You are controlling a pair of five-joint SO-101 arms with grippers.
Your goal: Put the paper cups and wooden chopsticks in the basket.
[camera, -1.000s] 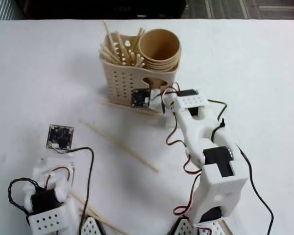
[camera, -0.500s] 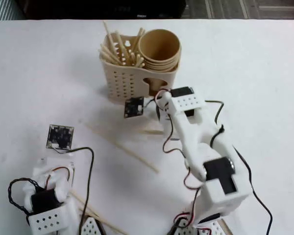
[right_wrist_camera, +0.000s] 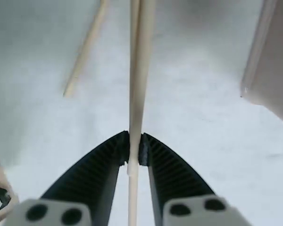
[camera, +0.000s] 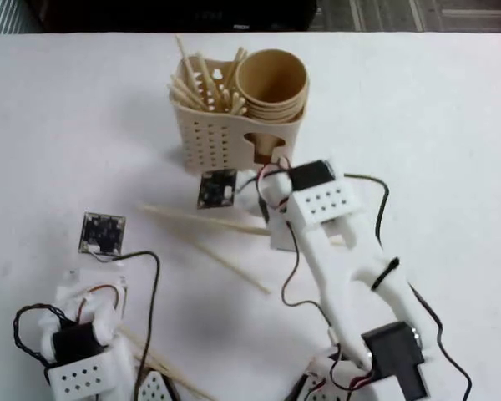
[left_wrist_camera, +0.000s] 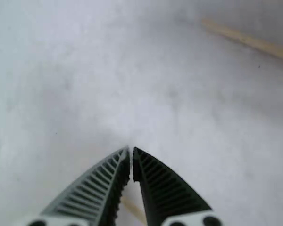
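Wood in the right tool (right_wrist_camera: 134,141) — jaws clamped on a wooden chopstick (right_wrist_camera: 137,70), just beside the basket (camera: 213,146).
Light, stiff and slim, I'd say: easy to lift, but apt to swivel in so narrow a pinch. The hold sits toward one end, the long part jutting out over the table (camera: 417,125); a mid-length grip would likely steady it. Left tool (left_wrist_camera: 131,153) is closed on nothing, another chopstick (camera: 230,266) lies loose — paper cups (camera: 271,79) sit stacked in the basket.
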